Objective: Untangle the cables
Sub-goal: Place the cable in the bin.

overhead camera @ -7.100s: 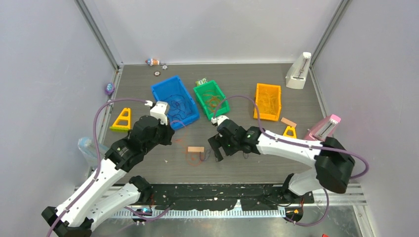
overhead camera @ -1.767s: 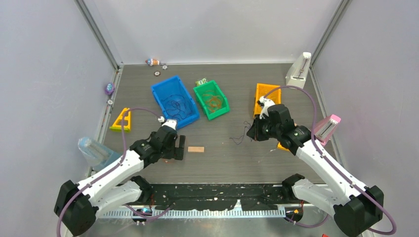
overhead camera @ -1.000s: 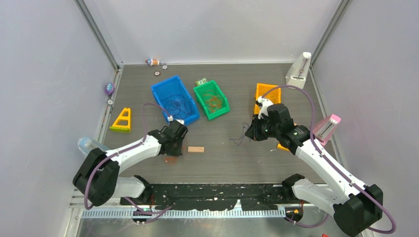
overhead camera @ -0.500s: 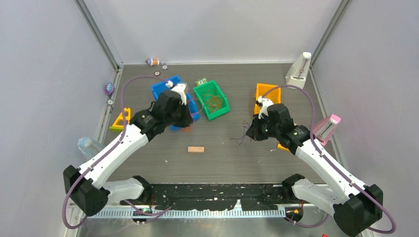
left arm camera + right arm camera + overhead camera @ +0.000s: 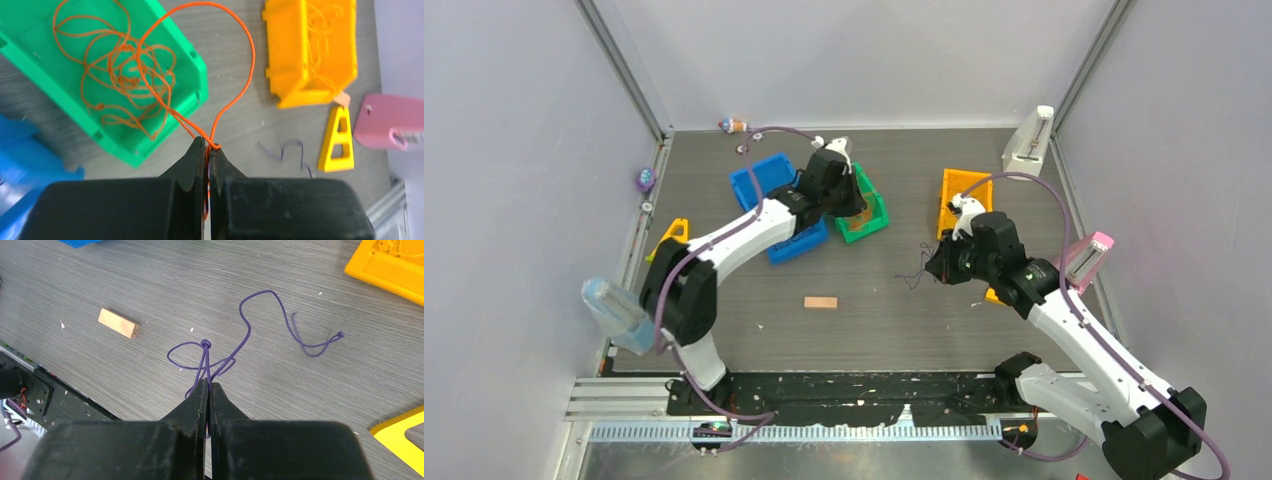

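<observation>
Two cables are pinched, one in each gripper. Your left gripper (image 5: 207, 150) has its fingers pressed together on an orange cable (image 5: 253, 55), caught right at the fingertips. From there the cable stands out straight ahead of the gripper as a tall, narrow loop. Its long axis is in line with the fingers and its rounded top is farthest from them. The loop's left strand crosses the green bin (image 5: 198, 75) ahead and to the left, over the pile of orange cables (image 5: 115, 75) lying inside; you cannot tell whether it touches them. The right strand arcs over bare table. Ahead and to the right of that gripper sits an orange bin (image 5: 300, 95) with yellow cables (image 5: 320, 35) in it.

Your right gripper (image 5: 208, 385) is likewise clamped tight, on a purple cable (image 5: 248, 327). Just ahead of the fingertips the cable forms a small loop with a knot at its top. It then snakes away ahead and to the right, so its length slants rightward from the gripper. Its free end hangs above the table. A wooden block (image 5: 119, 323) lies ahead and to the left of this gripper, well apart from the cable.
</observation>
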### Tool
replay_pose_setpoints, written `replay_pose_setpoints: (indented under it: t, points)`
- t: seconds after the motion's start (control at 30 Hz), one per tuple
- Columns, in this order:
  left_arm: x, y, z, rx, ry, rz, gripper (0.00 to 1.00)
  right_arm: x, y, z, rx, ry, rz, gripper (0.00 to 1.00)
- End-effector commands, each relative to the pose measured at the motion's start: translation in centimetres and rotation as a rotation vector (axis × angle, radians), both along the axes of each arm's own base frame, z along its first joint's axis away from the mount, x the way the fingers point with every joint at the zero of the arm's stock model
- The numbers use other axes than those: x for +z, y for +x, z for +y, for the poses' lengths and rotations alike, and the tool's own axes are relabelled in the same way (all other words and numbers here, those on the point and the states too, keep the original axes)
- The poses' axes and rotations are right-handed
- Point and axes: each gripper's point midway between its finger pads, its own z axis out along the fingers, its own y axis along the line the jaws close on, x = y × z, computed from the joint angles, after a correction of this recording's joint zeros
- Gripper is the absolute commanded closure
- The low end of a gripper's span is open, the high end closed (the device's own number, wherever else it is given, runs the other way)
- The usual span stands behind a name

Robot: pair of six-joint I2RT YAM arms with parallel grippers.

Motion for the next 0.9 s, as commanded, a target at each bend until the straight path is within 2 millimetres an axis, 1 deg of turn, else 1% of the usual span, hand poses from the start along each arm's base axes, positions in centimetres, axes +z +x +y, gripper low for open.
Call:
replay_pose_setpoints:
  t: [0.0, 0.03, 0.1, 0.17, 0.2, 0.27, 0.33, 0.47, 0.53, 0.6, 0.73, 0.87]
  points:
    - [1.7, 6.4, -1.6, 0.156, -0.113, -0.129, 1.0, 2.7, 0.7, -0.1, -0.021, 0.021, -0.075, 0.95]
    - [0.9, 7.2, -1.7, 0.171, -0.096, -0.125, 1.0, 2.9, 0.7, -0.1, -0.021, 0.021, -0.078, 0.95]
    - [-1.3, 8.4, -1.4, 0.218, -0.046, -0.086, 1.0, 3.0, 0.6, -0.2, -0.021, 0.019, -0.083, 0.95]
    - [-3.9, 8.9, -0.9, 0.266, -0.009, -0.021, 1.0, 3.1, 0.6, -0.3, -0.026, 0.019, -0.087, 0.95]
    - [-4.8, 9.0, -0.4, 0.297, 0.005, 0.01, 1.0, 3.0, 0.6, -0.4, -0.028, 0.018, -0.088, 0.95]
    - [-5.9, 9.1, 0.8, 0.361, 0.044, 0.036, 1.0, 2.9, 0.5, -0.5, -0.034, 0.017, -0.089, 0.95]
    - [-6.4, 9.2, 1.8, 0.411, 0.078, 0.052, 0.98, 2.6, 0.4, -0.6, -0.036, 0.013, -0.082, 0.95]
    - [-6.8, 9.8, 2.7, 0.448, 0.132, 0.08, 0.96, 2.0, 0.3, -0.7, -0.04, 0.006, -0.07, 0.95]
    - [-7.4, 10.3, 3.1, 0.464, 0.125, 0.109, 0.96, 1.8, 0.3, -0.8, -0.041, 0.003, -0.068, 0.95]
    - [-7.8, 10.6, 3.1, 0.468, 0.098, 0.135, 0.94, 1.8, 0.2, -0.9, -0.045, 0.002, -0.068, 0.94]
    - [-9.0, 11.3, 3.0, 0.456, 0.099, 0.162, 0.9, 1.7, 0.2, -0.9, -0.049, 0.001, -0.067, 0.95]
    - [-9.6, 11.3, 3.0, 0.442, 0.083, 0.173, 0.82, 1.6, 0.2, -1.1, -0.053, -0.003, -0.063, 0.95]
